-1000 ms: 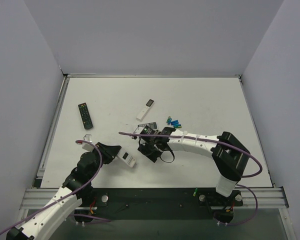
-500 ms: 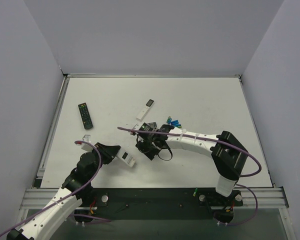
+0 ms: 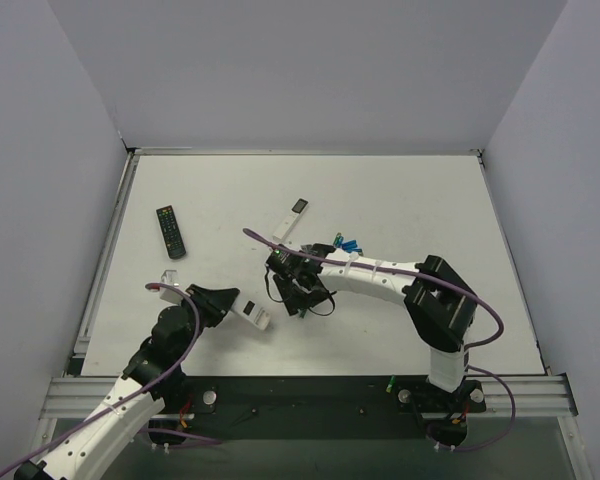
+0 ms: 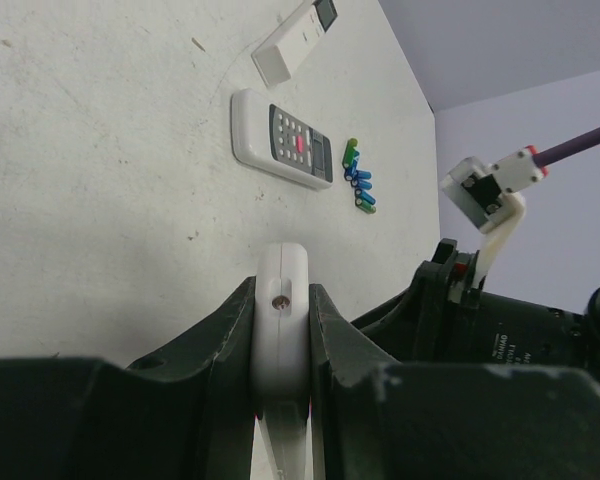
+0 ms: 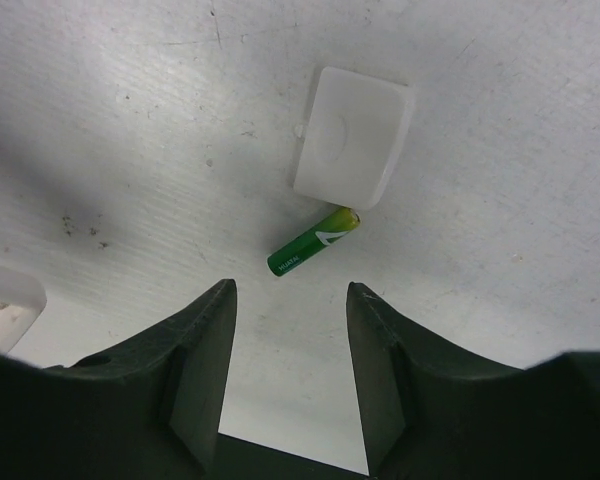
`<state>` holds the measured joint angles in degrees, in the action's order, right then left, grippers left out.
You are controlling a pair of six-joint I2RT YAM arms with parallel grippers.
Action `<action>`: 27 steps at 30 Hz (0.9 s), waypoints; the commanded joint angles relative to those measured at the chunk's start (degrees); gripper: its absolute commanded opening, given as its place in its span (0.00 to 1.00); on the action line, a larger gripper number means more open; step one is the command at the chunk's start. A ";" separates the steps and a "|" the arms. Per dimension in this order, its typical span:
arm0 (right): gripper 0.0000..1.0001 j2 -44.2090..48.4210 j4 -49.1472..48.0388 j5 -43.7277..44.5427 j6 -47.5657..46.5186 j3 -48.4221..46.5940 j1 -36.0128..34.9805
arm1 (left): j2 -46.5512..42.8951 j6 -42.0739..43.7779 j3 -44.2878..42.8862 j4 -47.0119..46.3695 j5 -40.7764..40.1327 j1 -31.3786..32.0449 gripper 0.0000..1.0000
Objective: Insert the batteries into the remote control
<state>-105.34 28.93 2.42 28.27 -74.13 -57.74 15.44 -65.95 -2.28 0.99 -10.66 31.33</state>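
The left gripper (image 4: 280, 292) was pressed tight on one end of the remote control (image 3: 254, 318), white side up, near the table's (image 3: 400, 190) near edge, left of centre. The right gripper (image 5: 288, 300) hung spread above a green battery (image 5: 313, 243) mid-table, with nothing between its fingers. That cell lay slanted, ends more toward the fingers than its sides, one tip at the edge of a loose battery cover (image 5: 355, 150). The other batteries (image 3: 345, 243) sat clumped nearer the far edge.

Risks:
- Closing on that slant could skew or flick the cell away.
- A finger could snag the cover.
- Pushing a cell in could pivot the remote, since only one end was gripped.
- The bay was not visible, so polarity was unclear.
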 commanded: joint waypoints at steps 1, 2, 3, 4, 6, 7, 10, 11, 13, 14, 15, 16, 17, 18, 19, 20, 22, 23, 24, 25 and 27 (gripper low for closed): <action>0.42 -1.97 4.12 -0.57 5.29 -2.07 0.08 | -0.94 -0.85 8.52 -4.85 -2.78 -0.22 0.00; 0.40 -2.67 4.12 -0.83 5.65 -1.99 -0.01 | -0.85 -0.50 8.61 -4.86 -3.40 -0.22 0.00; 0.40 -3.11 4.12 -1.36 5.91 -2.16 0.08 | -0.68 0.29 8.61 -5.21 -3.93 -0.22 0.00; 0.39 -3.38 4.12 -1.62 6.27 -2.25 -0.01 | -0.59 0.82 8.61 -5.56 -4.89 -0.22 0.00; 0.37 -3.91 4.03 -1.45 6.70 -2.25 0.08 | -0.33 1.97 8.70 -7.22 -5.43 -0.22 0.00; 0.37 -4.00 4.03 -1.01 7.06 -2.25 0.08 | -0.24 2.23 8.70 -7.76 -5.95 -0.22 0.00; 0.35 -4.43 3.86 -0.48 7.85 -2.16 0.26 | 0.73 2.50 8.79 -9.34 -6.57 -0.22 0.00; 0.34 -4.70 3.77 -0.31 8.20 -1.99 0.25 | 0.99 2.58 8.79 -9.78 -6.57 -0.22 0.00; 0.33 -5.05 3.68 -0.13 8.64 -1.99 0.52 | 1.87 2.58 8.79 -10.57 -6.48 -0.22 0.00; 0.33 -5.23 3.51 -0.13 9.08 -1.64 0.69 | 2.22 2.58 8.87 -10.92 -6.31 -0.22 0.00; 0.33 -5.23 3.24 0.57 9.34 -1.46 0.69 | 2.66 2.50 8.88 -11.27 -6.13 -0.22 0.00; 0.32 -5.40 3.07 0.92 9.61 -1.20 0.87 | 3.01 2.50 8.88 -11.45 -5.96 -0.22 0.00; 0.32 -5.40 2.46 0.92 10.04 -0.93 1.04 | 3.28 2.50 8.88 -11.45 -5.87 -0.22 0.00; 0.31 -5.49 2.19 0.75 10.05 -0.67 1.13 | 3.45 2.41 8.88 -11.71 -5.78 -0.22 0.00; 0.31 -5.58 2.19 0.66 10.14 -0.67 1.39 | 3.54 2.41 8.88 -11.80 -5.69 -0.22 0.00; 0.31 -5.58 1.92 0.92 10.31 -0.41 1.48 | 3.54 2.50 8.88 -11.89 -5.69 -0.22 0.00; 0.31 -5.32 1.75 0.84 10.75 0.38 1.83 | 3.54 2.50 8.88 -12.33 -5.60 -0.22 0.00; 0.31 -5.23 1.22 0.66 10.84 0.74 2.27 | 3.54 2.58 8.88 -12.51 -5.69 -0.22 0.00; 0.31 -5.14 1.04 0.49 11.01 1.17 2.62 | 3.54 2.67 8.88 -12.77 -5.69 -0.22 0.00; 0.31 -4.70 0.78 0.40 11.45 2.31 2.89 | 3.72 2.85 8.88 -12.95 -5.78 -0.22 0.00; 0.28 -3.91 -0.36 0.05 11.98 3.63 3.94 | 3.81 3.64 8.96 -14.26 -5.69 -0.22 0.00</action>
<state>-110.48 28.05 1.52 38.06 -73.23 -55.42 19.09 -63.90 -2.28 -7.40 -16.10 31.33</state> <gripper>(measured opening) 0.299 0.297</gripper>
